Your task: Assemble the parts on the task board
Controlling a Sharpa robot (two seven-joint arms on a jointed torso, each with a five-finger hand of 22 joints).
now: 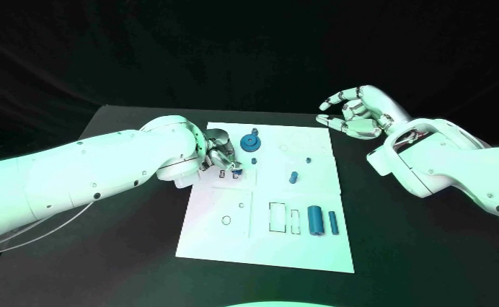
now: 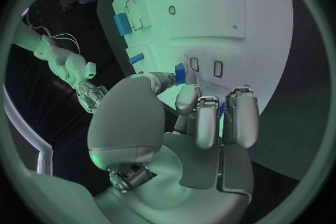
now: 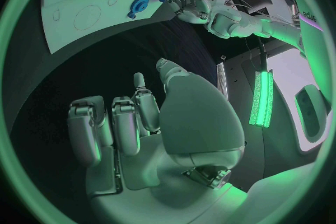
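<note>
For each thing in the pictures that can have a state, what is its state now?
Left hand: over the task board, pinching a small blue part.
Right hand: raised off the board, fingers curled, holding nothing.
Task board: flat on the table.
Blue cylinder: lying on the board.
Blue gear: seated on the board.

Green-tinted light washes the whole scene, brightest on the white board (image 1: pixel 312 249) and the arms, while the black table (image 1: pixel 416 249) and backdrop stay very dim. A green lamp strip (image 3: pixel 263 98) glows beyond the right hand (image 3: pixel 140 123). Both wrist pictures curve strongly toward their dark rims.
</note>
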